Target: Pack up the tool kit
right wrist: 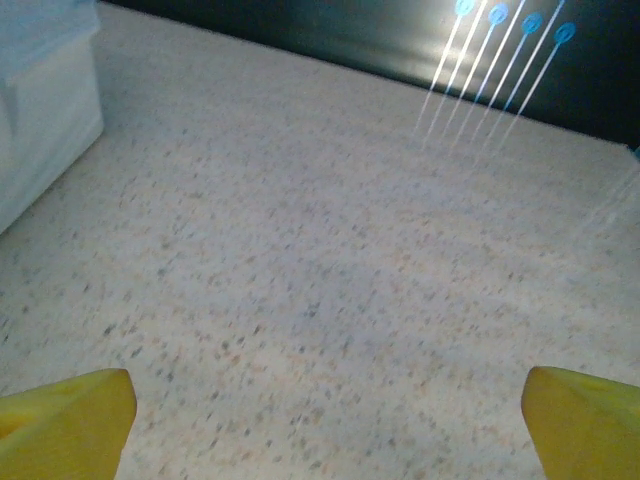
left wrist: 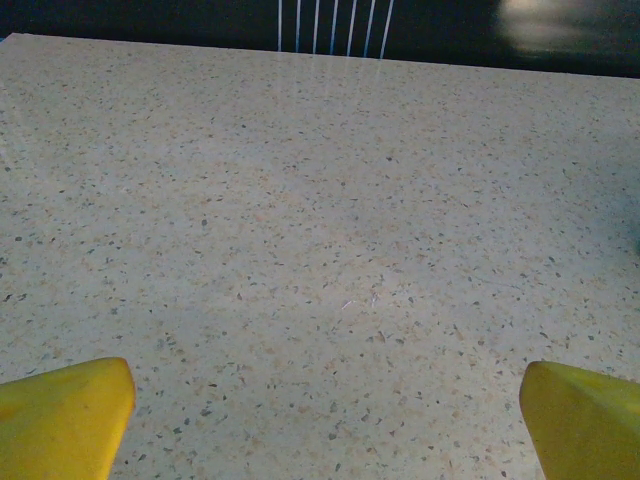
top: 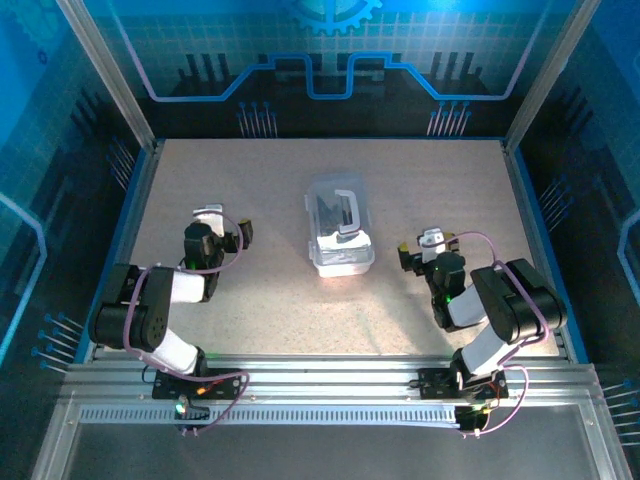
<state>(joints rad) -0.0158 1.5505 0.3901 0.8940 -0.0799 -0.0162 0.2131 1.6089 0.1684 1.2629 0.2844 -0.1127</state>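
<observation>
- Case (top: 340, 235) is flanked by both arms: left gripper (top: 232, 224) sits at its 9 o'clock, yellow fingers (left wrist: 60, 420) spread wide, empty over the table (top: 260, 320).
- Right gripper (top: 420, 245), at 3 o'clock, equally spread and empty, looks the nearer; the case's corner shows at its 10 o'clock.
- Farther out, mid-table, the case lies with its long axis 12 to 6, handle (top: 345, 212) up, dark tools (top: 328, 210) inside.
</observation>
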